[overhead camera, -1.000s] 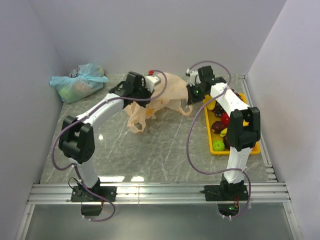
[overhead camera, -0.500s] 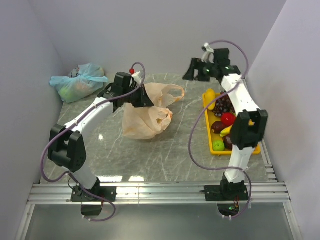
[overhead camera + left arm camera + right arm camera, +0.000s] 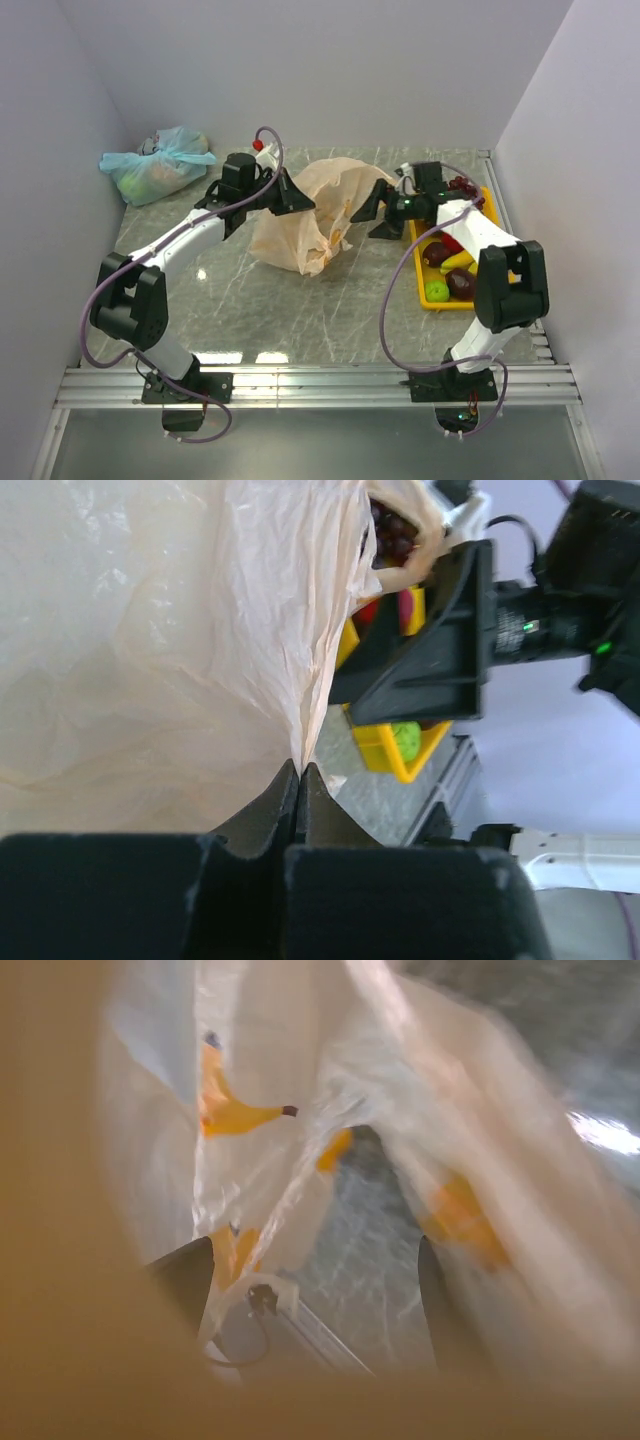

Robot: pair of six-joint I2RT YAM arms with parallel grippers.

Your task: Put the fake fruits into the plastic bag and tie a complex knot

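The left gripper [image 3: 298, 780] is clamped on the rim of the thin peach-orange plastic bag [image 3: 300, 228], holding its mouth up. The right gripper [image 3: 368, 215], jaws spread and empty, reaches into it. Behind it, glossy toy fruits [image 3: 447, 268] fill a yellow tray [image 3: 432, 302]; bagging and knotting both appear to remain.

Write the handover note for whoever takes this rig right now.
Left gripper: shut, pinching the plastic bag by its rim and holding it up.
Right gripper: open, empty, at the bag's mouth.
Fake fruits: in the yellow tray on the right; none visibly in the bag.
Done: bag lifted by its rim.
Left: load the fruits, then tie the bag.
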